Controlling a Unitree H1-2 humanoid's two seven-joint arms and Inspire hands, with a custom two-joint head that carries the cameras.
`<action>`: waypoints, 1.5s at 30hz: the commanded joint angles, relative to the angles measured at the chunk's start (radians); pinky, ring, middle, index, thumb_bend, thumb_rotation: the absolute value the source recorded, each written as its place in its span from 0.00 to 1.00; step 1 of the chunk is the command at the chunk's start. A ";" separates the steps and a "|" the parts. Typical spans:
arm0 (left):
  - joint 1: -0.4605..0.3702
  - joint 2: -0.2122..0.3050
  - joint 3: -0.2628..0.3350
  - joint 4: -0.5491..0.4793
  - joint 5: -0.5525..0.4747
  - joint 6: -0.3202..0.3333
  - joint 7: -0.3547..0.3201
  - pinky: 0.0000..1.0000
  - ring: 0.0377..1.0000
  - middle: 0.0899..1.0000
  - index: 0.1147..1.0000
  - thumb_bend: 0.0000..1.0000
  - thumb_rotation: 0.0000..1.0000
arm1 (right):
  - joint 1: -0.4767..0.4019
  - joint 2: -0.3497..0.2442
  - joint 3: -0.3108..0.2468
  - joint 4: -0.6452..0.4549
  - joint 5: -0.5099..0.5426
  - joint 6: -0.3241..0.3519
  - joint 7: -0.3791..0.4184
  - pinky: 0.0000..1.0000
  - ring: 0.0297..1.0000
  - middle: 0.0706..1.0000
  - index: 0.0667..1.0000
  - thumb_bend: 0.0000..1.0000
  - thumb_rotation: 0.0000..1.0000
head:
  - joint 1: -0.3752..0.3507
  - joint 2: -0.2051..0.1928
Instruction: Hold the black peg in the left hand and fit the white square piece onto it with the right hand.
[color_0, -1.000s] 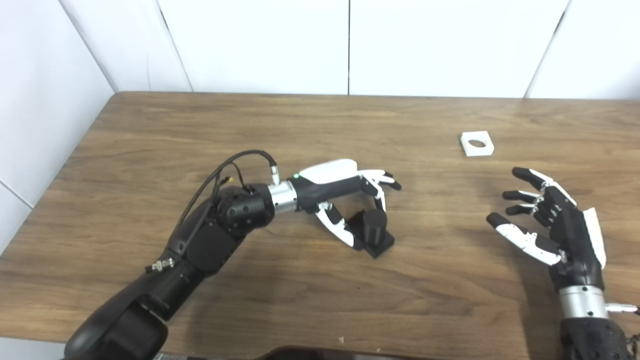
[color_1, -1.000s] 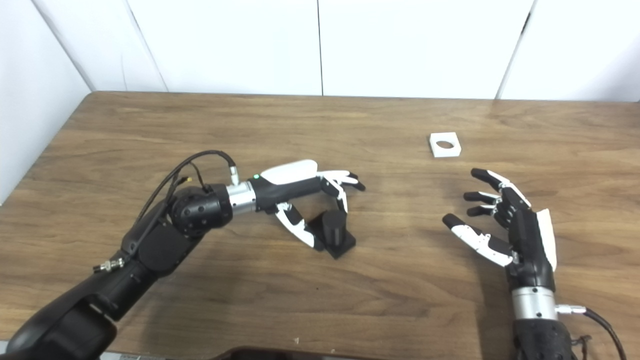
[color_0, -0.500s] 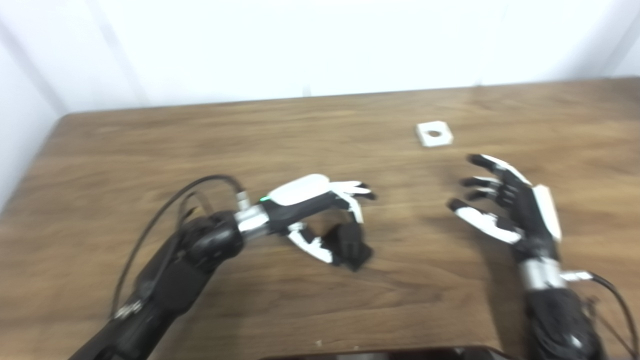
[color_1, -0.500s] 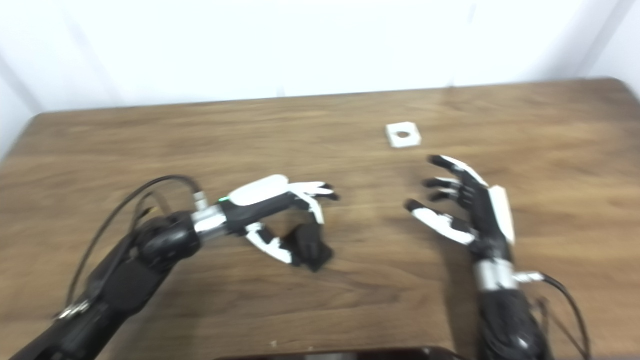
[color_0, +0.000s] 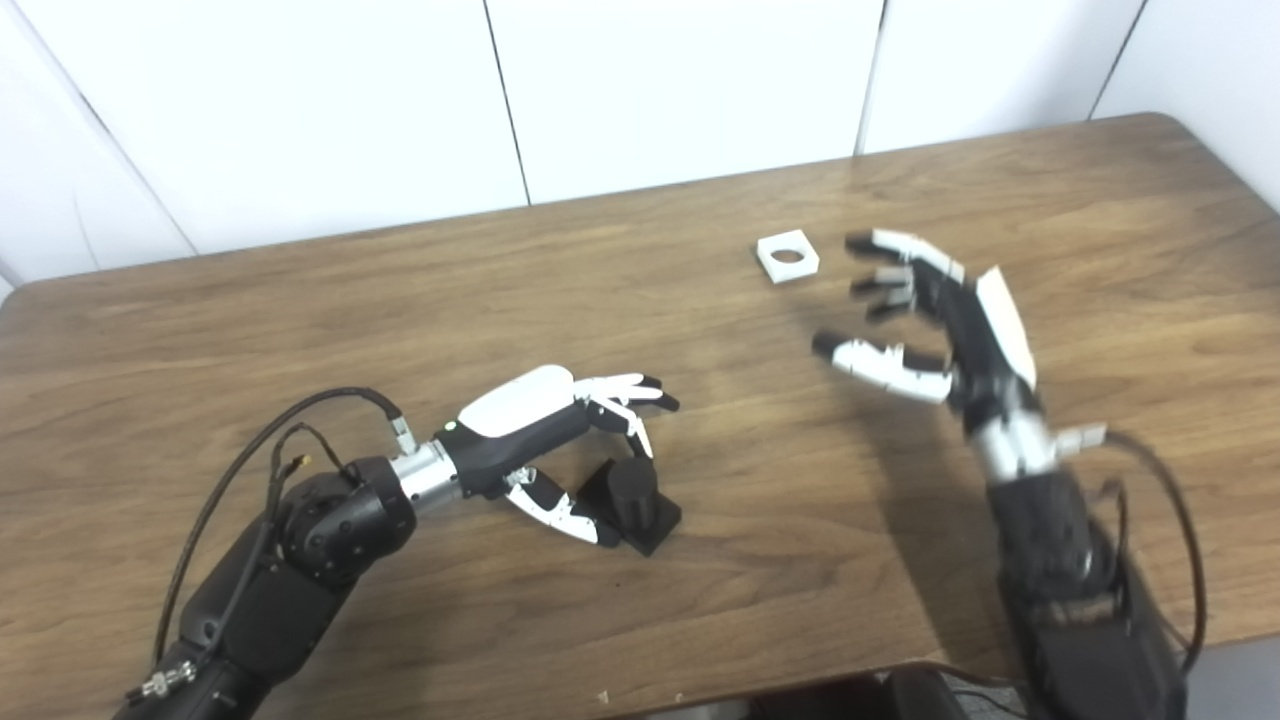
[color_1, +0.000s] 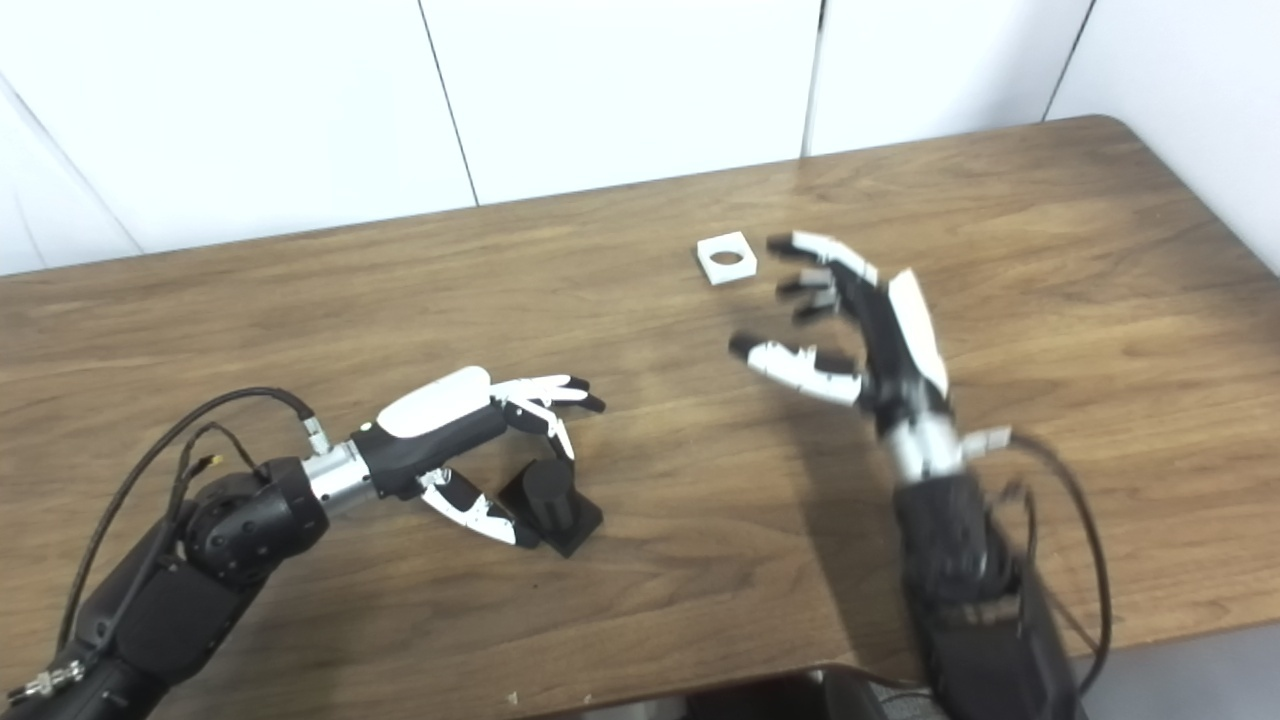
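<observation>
On the brown wood-grain counter (color_0: 300, 330) we see the short black cylindrical peg on its square black base (color_0: 632, 497) standing upright at the near left of centre. Our left hand (color_0: 555, 440) lies low around it: the black-tipped white fingers (color_0: 640, 392) arch over the far side of the peg, one of them reaching down to its top edge, while the thumb lies along the near left side of the base. The hand is cupped about the peg but loosely, and the base sits flat on the counter (whether the fingers actually press on the peg we cannot tell).

The flat white square piece with a round hole through its middle (color_0: 787, 256) lies on the counter toward the far side, right of centre, well apart from the peg. Our right hand (color_0: 935, 315) hovers just to the right of it and a little nearer, holding nothing, with fingers partly curled and thumb stretched out to the left. The tips of its far fingers are close beside the white piece without touching it.

White wall panels (color_0: 680, 90) stand behind the far edge of the counter.
</observation>
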 joint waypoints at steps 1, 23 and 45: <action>-0.003 0.040 -0.022 0.033 0.032 0.017 -0.032 0.93 0.96 0.90 0.43 0.52 0.08 | -0.095 -0.060 -0.005 -0.024 -0.055 0.023 0.017 0.63 0.71 0.76 0.73 0.63 0.26 | -0.006 -0.003; 0.011 0.041 -0.026 0.033 0.029 0.017 -0.045 0.92 0.96 0.91 0.43 0.52 0.07 | -0.559 -0.294 0.248 0.415 -0.259 0.143 0.268 0.67 0.82 0.84 0.71 0.71 0.20 | -0.017 -0.018; 0.006 0.039 -0.020 0.036 0.025 0.017 -0.055 0.92 0.96 0.91 0.43 0.52 0.08 | -0.698 -0.271 0.428 0.757 -0.264 0.122 0.417 1.00 0.97 0.96 0.79 0.72 0.23 | 0.020 -0.012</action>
